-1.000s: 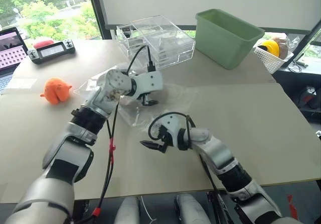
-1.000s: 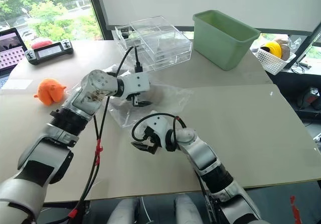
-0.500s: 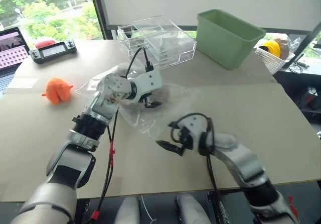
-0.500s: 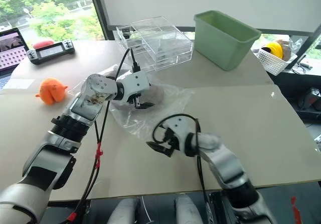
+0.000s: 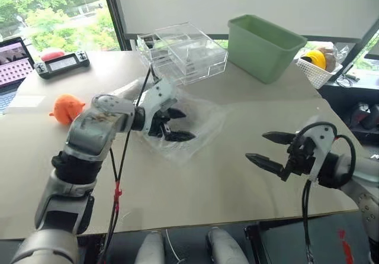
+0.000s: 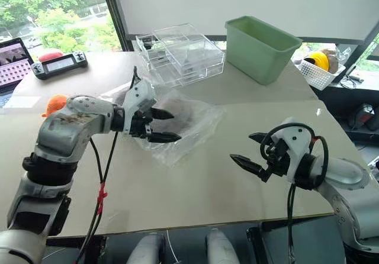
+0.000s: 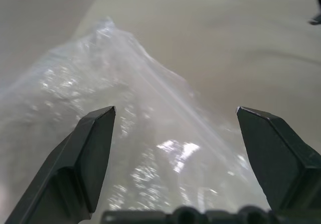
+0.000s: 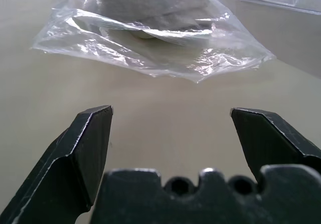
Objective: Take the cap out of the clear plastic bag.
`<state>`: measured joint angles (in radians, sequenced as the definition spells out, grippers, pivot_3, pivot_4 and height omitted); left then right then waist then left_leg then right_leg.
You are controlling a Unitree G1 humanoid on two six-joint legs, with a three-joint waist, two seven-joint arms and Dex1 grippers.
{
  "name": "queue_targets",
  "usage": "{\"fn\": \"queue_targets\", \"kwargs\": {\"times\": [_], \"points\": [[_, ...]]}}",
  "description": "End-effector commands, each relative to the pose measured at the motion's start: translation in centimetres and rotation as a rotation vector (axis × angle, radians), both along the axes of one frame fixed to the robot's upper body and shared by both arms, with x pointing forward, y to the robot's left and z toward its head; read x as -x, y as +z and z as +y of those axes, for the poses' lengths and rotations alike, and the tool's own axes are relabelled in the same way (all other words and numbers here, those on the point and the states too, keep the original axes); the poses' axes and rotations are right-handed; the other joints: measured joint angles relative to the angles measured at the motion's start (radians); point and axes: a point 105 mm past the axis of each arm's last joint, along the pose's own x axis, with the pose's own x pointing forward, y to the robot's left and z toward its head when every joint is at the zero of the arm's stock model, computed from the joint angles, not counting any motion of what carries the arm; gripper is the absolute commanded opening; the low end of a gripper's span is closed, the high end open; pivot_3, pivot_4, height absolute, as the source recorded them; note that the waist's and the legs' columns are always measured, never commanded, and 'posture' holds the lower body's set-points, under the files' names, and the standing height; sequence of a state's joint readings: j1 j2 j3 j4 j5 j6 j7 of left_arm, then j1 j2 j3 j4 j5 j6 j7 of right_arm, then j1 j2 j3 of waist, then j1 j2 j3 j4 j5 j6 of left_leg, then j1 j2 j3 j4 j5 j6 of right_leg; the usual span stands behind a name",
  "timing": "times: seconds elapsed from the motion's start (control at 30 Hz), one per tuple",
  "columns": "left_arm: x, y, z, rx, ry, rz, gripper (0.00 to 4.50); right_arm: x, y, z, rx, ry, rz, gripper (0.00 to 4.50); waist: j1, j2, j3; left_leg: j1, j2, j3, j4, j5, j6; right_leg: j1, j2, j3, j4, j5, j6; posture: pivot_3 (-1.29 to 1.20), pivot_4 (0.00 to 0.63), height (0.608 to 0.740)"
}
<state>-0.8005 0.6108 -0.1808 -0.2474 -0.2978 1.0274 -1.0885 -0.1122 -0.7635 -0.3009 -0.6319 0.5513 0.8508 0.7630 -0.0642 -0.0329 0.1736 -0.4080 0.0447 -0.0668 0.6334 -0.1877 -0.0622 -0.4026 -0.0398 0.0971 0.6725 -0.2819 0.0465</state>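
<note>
We note the cap point(image 8: 150, 3) inside the clear plastic bag point(image 6: 189, 125), which lies mid-table point(image 6: 195, 181). The left gripper point(image 6: 159, 125) sits over the bag's left part; the right gripper point(image 6: 250, 153) hangs well to its right. Behind the bag stand acrylic boxes point(image 6: 180, 54), with a bin point(image 6: 260, 48) to their right; a toy point(image 5: 66, 108) lies to the bag's left.

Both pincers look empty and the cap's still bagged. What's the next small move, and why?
Probably ease the left pincer down to pinch the clear plastic bag. Its jaws stand open just above the crinkled film, holding nothing, while the cap is still inside. The right pincer is open too, but off to the side over bare table, so it is worse placed.
</note>
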Motion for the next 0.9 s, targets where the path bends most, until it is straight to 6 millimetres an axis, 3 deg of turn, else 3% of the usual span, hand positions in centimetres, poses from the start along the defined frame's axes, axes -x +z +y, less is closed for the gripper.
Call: {"fn": "queue_targets", "kwargs": {"times": [0.03, 0.1, 0.37, 0.6, 0.7, 0.83, 0.9], "points": [[1.2, -0.3, -1.5, -0.007, -0.038, -0.003, 4.13, -0.4, 0.7, 0.7, 0.006, 0.008, -0.05, 4.5, 0.004, 0.0, 0.0, 0.0, 0.0, 0.0, 0.0, 0.0, 0.0, 0.0, 0.0, 0.0, 0.0, 0.0, 0.0, 0.0, 0.15, 0.735], [1.2, -0.8, -1.8, -0.02, -0.033, -0.01, 4.13, -0.5, 0.6, 0.9, 0.006, 0.01, -0.05, 4.5, 0.006, 0.0, 0.0, 0.0, 0.0, 0.0, 0.0, 0.0, 0.0, 0.0, 0.0, 0.0, 0.0, 0.0, 0.0, 0.0, 0.15, 0.735], [-1.7, -4.9, 0.3, -0.348, 0.063, -0.289, 4.13, -0.3, 0.9, 1.1, -0.009, 0.006, -0.061, 4.5, 0.016, 0.0, 0.0, 0.0, 0.0, 0.0, -0.001, 0.0, 0.0, -0.001, 0.0, 0.001, -0.001, 0.0, 0.0, 0.0, 0.15, 0.735], [-3.2, -3.9, 0.4, -0.308, 0.121, -0.344, 4.13, -0.4, 0.6, 1.5, -0.022, 0.004, -0.062, 4.5, 0.024, 0.0, 0.0, -0.002, 0.0, 0.0, -0.001, 0.0, 0.0, -0.001, 0.0, 0.0, -0.002, 0.0, 0.0, 0.0, 0.15, 0.735], [-3.2, -3.9, 0.3, -0.294, 0.12, -0.339, 3.46, -0.6, 0.5, 1.6, -0.025, 0.002, -0.062, 4.5, 0.024, 0.0, 0.0, -0.002, 0.0, 0.0, -0.001, -0.001, 0.001, -0.001, 0.0, 0.0, -0.003, 0.0, 0.0, 0.0, 0.15, 0.735], [-2.6, -2.8, -0.7, -0.162, 0.104, -0.237, 2.07, -0.8, 0.2, 1.4, -0.019, -0.004, -0.056, 4.5, 0.024, 0.0, 0.0, -0.002, 0.0, 0.0, -0.001, -0.001, 0.001, -0.001, 0.0, 0.0, -0.004, 0.0, 0.0, 0.0, 0.15, 0.735], [-2.3, -0.7, -1.7, 0.003, 0.077, -0.131, 2.07, -0.9, 0.0, 1.3, -0.011, -0.008, -0.051, 4.5, 0.025, 0.0, 0.0, -0.003, 0.0, 0.0, -0.001, -0.001, 0.001, -0.001, 0.0, 0.0, -0.003, 0.0, 0.0, 0.0, 0.15, 0.735]]}}
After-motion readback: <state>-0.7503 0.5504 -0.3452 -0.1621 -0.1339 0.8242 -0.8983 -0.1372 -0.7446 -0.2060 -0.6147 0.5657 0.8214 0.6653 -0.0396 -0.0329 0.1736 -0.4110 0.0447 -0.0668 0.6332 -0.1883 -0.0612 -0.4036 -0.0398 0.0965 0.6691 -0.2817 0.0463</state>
